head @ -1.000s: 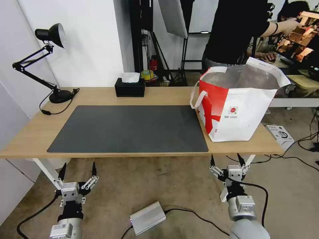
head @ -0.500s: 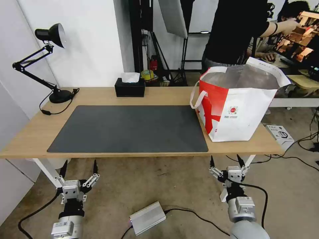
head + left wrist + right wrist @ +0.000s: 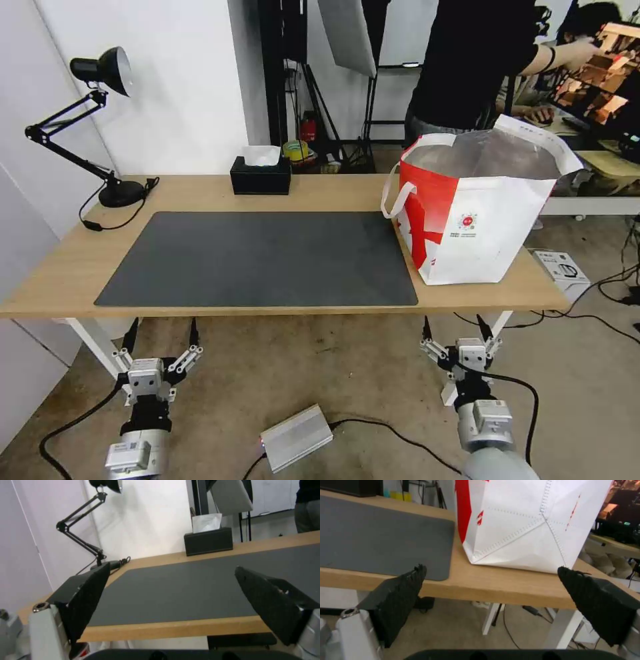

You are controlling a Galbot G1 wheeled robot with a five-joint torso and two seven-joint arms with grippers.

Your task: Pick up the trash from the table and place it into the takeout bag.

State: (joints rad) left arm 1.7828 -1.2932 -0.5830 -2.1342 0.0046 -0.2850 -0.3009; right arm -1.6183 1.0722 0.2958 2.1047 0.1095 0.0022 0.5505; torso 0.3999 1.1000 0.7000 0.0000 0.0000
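1. In the head view, the takeout bag [image 3: 481, 215] is standing upright at about 3 o'clock on the table [image 3: 200, 193], a boxy white-and-red tote with crinkled silver foil lining; its inside is hiding whatever it is holding, and no trash is lying in sight on the tabletop
2. A flat, matte dark grey mat [image 3: 260, 257] is covering the middle of the light-wood top, its 3 o'clock edge lying just beside the bag; a black tissue box [image 3: 261, 175] is sitting at 12 o'clock and a black jointed desk lamp [image 3: 100, 120] at 10 o'clock
3. The left gripper [image 3: 161, 333] is hanging below the table's near edge at 7 o'clock, fingers spread wide and gripping nothing; the right gripper [image 3: 453, 327] is hanging at 5 o'clock, likewise spread and empty
4. In the left wrist view, the left gripper [image 3: 171, 576] is showing two black wedge-shaped fingers [image 3: 85, 597] standing far apart, touching nothing, with the mat, tissue box [image 3: 209, 541] and lamp [image 3: 90, 530] beyond; the lamp's head is getting cut off at the frame edge
5. In the right wrist view, the right gripper [image 3: 491, 576] is showing ridged black fingers [image 3: 398, 597] splayed wide and empty; the bag [image 3: 526, 525] is standing close ahead on the table [image 3: 500, 587], its top getting cut off, its creased white wall stitched along the folds
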